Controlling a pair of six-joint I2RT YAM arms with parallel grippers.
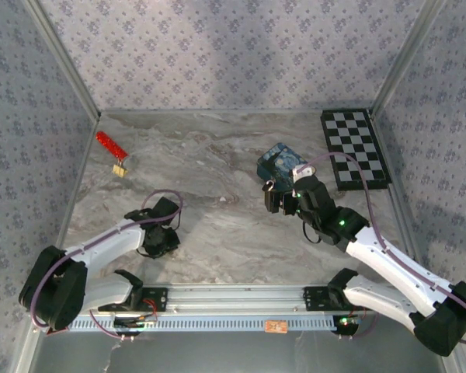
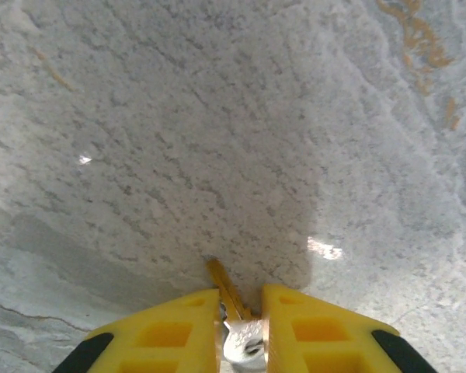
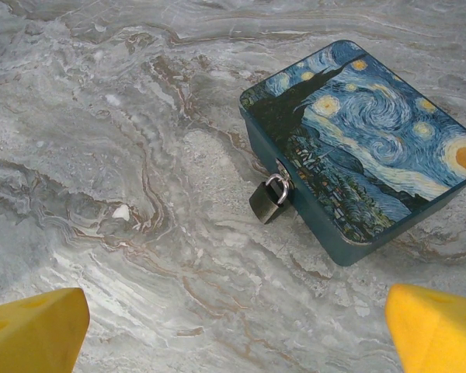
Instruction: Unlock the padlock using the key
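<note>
Padlock (image 3: 267, 201): small, dark brass-toned body with a thin silver shackle. It hangs at the side wall of the blue painted box (image 3: 365, 140), the shackle looped through a small silver fitting on that wall and the body tilted outward, its lower end on the marble table (image 3: 101, 155). The pictures are too small to confirm whether the shackle is seated. Key (image 2: 222, 284): well apart from the box, toward its near-left in the overhead view. Its gold blade points forward and its silver head sits between the yellow fingers (image 2: 167, 330) of the left gripper (image 2: 241, 301). The jaws are drawn in tight on either side of the head, still closing on the key just over bare table. Right gripper (image 3: 233, 330): just near of the box. The jaws are spread wide, nothing between them, with the padlock and the box's latch side ahead of the fingertips. In the overhead view this gripper (image 1: 282, 200) stands close to the box's (image 1: 283, 162) near-left corner, not touching it. Left gripper (image 1: 160, 239), overhead view: low over the table, well to the left of the box. Other items: a black-and-white checkerboard (image 1: 356, 148) lies flat just to the right of the box. A red strip (image 1: 109, 143) joined to a small gold piece (image 1: 120, 169) lies far to the left of the box, near the wall.
</note>
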